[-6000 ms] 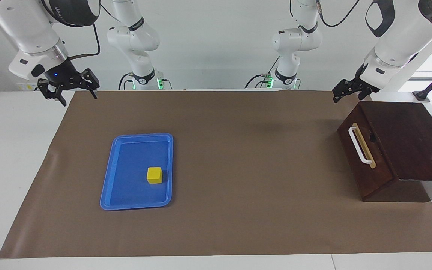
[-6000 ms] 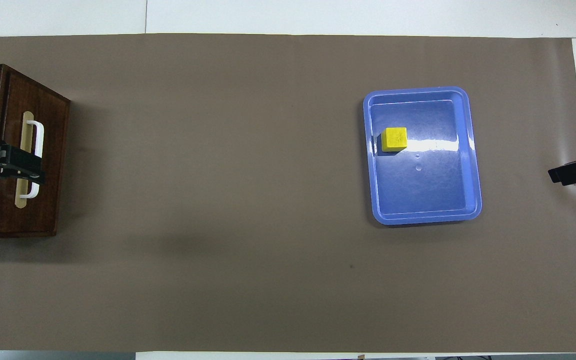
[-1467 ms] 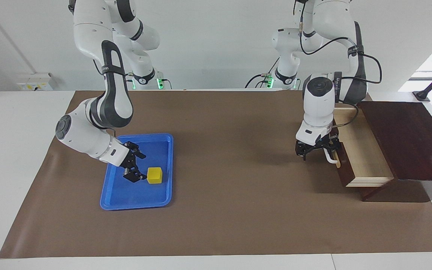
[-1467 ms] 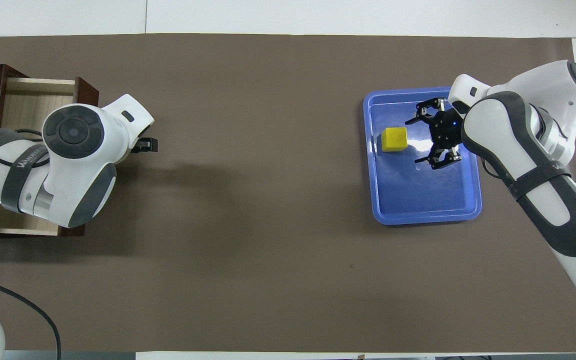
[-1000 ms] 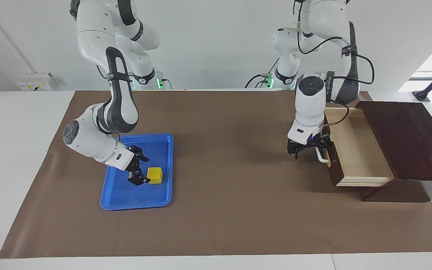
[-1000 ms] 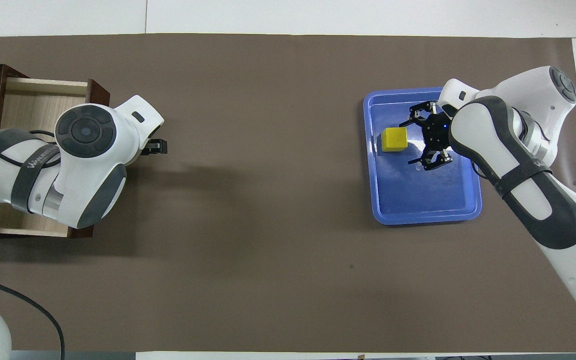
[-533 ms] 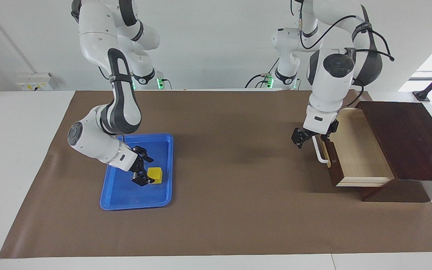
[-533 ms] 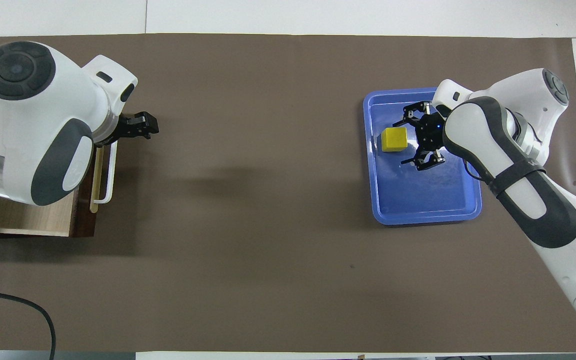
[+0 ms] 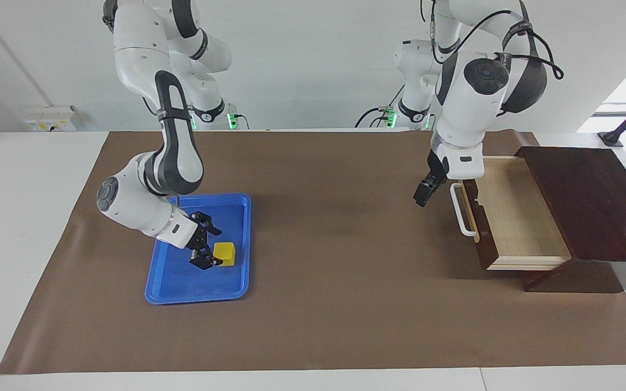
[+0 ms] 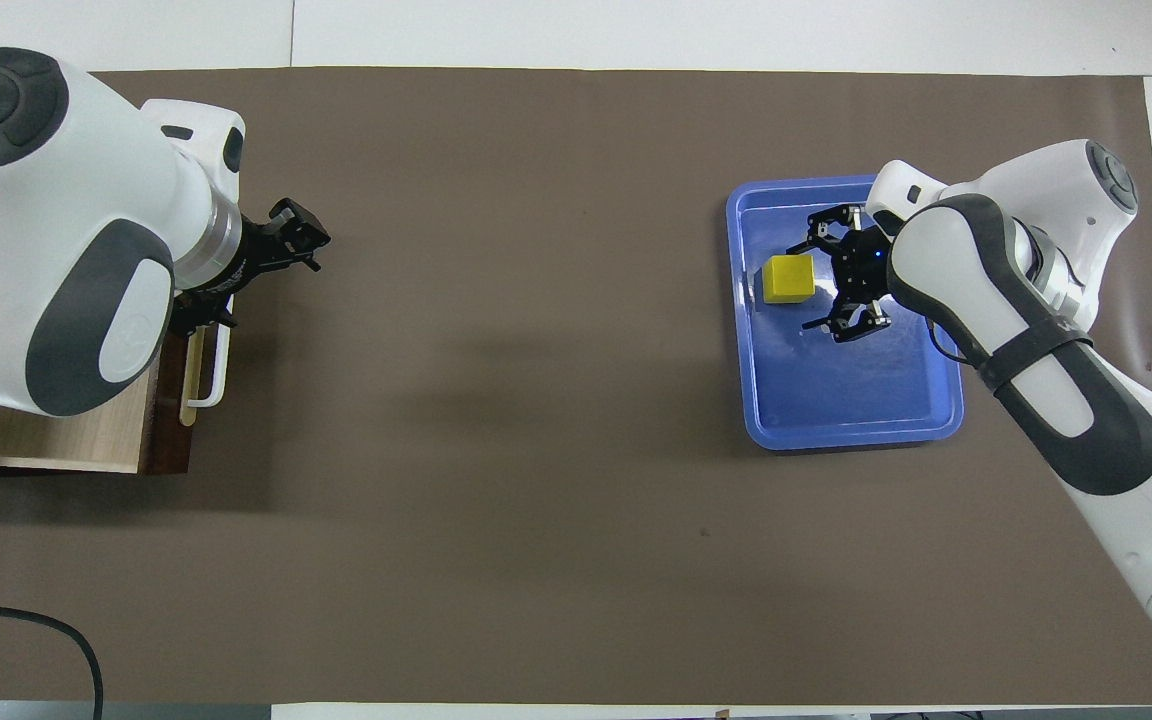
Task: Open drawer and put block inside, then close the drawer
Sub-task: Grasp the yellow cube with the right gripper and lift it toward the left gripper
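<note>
The drawer [image 9: 514, 212] stands pulled open from its dark wooden box [image 9: 590, 201], its pale inside bare and its white handle [image 9: 461, 213] free. My left gripper [image 9: 421, 194] hangs in the air in front of the drawer, above the mat and off the handle. It also shows in the overhead view [image 10: 296, 235], where the arm covers much of the drawer [image 10: 56, 430]. The yellow block [image 9: 225, 253] lies in the blue tray [image 9: 182, 282]. My right gripper [image 9: 210, 247] is open, low in the tray, its fingertips at the block's side. The block [image 10: 788, 278] shows beside that gripper [image 10: 821, 283] from above.
A brown mat [image 9: 335, 304] covers the table between the tray and the drawer. The blue tray [image 10: 856, 400] lies toward the right arm's end, and the box toward the left arm's end.
My left gripper has come off the handle and risen away from it. The drawer stays open. My right gripper has edged closer to the block.
</note>
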Robot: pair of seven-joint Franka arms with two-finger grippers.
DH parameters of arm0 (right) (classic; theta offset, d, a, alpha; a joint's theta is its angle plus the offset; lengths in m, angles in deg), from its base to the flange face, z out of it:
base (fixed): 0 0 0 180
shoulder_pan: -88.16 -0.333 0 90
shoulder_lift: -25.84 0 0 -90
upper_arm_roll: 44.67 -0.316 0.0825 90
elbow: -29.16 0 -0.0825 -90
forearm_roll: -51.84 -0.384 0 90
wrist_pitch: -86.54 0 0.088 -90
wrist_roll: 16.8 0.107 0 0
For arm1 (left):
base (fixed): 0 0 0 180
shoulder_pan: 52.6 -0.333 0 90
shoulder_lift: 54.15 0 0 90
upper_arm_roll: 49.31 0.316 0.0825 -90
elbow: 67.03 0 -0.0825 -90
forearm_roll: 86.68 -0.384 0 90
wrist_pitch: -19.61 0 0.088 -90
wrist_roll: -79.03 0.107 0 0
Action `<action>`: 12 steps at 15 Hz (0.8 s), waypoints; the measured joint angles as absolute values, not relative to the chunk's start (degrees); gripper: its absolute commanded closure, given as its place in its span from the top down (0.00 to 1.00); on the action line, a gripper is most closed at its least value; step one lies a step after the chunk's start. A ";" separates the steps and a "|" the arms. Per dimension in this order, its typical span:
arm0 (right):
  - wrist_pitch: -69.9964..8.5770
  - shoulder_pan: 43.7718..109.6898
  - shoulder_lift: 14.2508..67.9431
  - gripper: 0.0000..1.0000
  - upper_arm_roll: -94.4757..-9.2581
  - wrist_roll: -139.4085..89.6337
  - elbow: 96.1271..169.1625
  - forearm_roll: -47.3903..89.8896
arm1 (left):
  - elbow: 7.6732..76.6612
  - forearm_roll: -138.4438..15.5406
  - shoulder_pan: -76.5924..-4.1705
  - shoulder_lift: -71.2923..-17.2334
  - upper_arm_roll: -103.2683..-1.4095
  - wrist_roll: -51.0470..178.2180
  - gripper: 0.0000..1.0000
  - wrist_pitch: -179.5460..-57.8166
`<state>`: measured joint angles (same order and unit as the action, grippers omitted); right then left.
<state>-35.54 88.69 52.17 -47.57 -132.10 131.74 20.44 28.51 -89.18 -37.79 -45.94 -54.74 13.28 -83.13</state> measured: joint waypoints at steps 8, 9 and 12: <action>-36.18 89.02 52.17 0.00 -47.55 -132.09 131.82 19.68 | 28.52 -87.33 -37.78 -46.00 -54.50 4.62 1.00 -83.24; -36.18 89.12 52.17 0.00 -47.55 -132.09 131.83 19.37 | 28.53 -87.32 -37.78 -46.00 -54.50 4.45 1.00 -83.31; -35.93 89.19 52.15 0.00 -47.56 -132.09 131.74 19.27 | 28.59 -87.28 -37.78 -46.00 -54.54 2.09 1.00 -83.88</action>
